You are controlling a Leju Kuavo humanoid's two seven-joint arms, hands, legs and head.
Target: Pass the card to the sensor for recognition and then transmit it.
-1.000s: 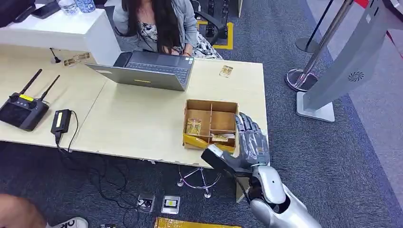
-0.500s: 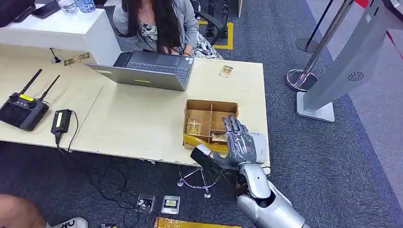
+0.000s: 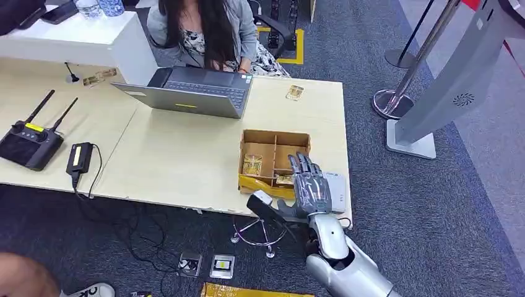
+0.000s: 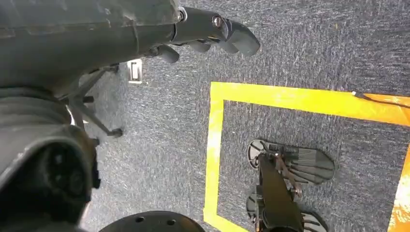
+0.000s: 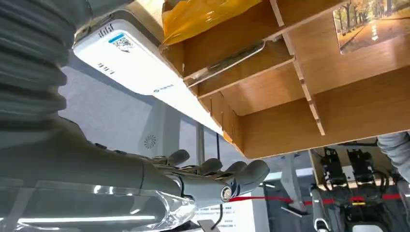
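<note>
Hovering at the bench [image 3: 186,161] front corner, the right hand [image 3: 309,185] is spread and empty
Two cards [image 3: 252,164] lie in the divided box [image 3: 274,137]; white sensor [image 3: 335,184] just beside; left hand [image 4: 212,31] open, empty.

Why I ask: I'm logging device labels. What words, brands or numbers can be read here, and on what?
No text can be read for certain.
White sensor: a blue label, a square code and lines of small print, too small to read.
Remote controller: a yellow label, too small.
Laptop: a yellow sticker, unreadable.
Card in the wooden box: a tree picture, no legible words.
</note>
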